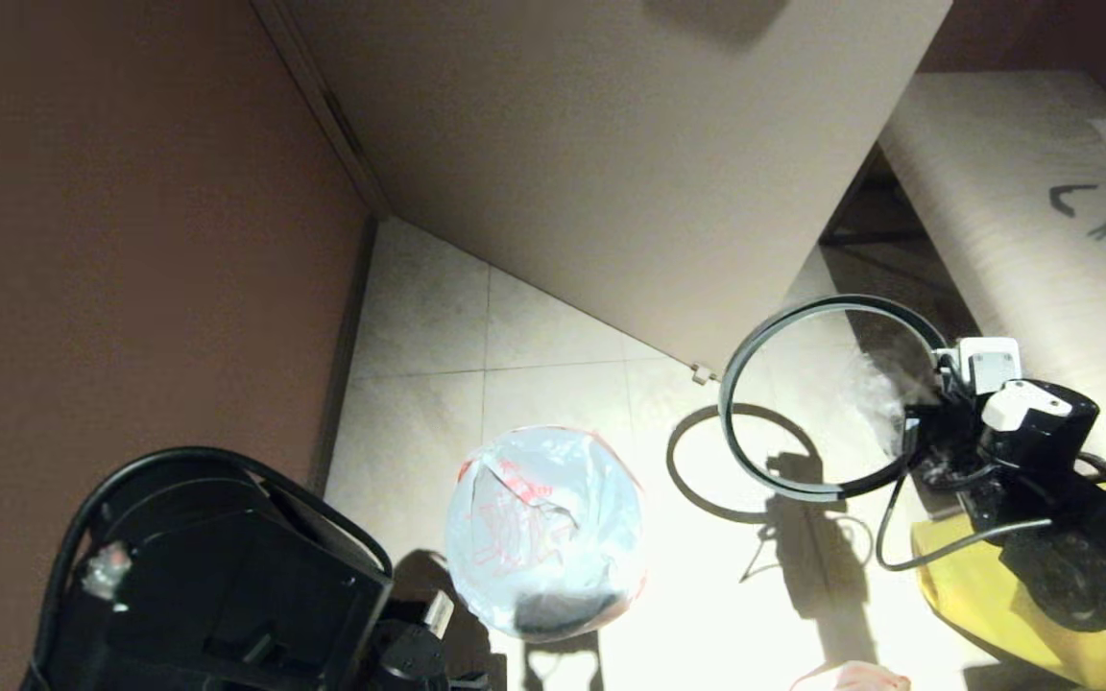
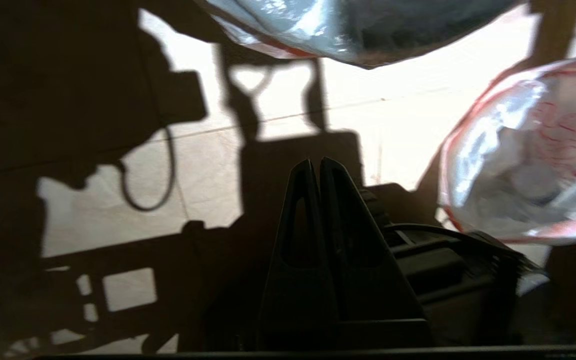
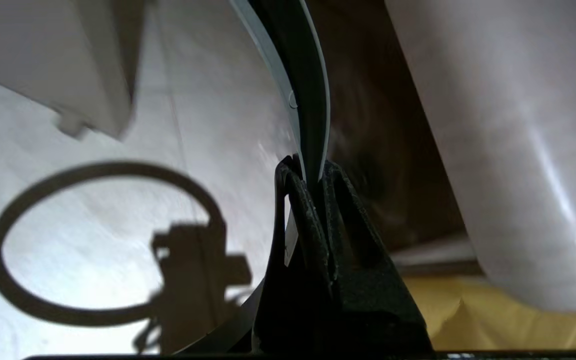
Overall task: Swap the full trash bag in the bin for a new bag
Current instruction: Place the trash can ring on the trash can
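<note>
Where lined, bin (image 1: 545, 614) with new bag (image 1: 539, 518) inside

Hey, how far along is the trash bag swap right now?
Mostly done, it seems. A white bag with red print lines the bin, and a lumpy bag lies on the floor near the shut, empty left gripper. In hand: the right gripper pinches the grey rim ring, held up beside the bin. Left: seat the ring on the bin's top.
</note>
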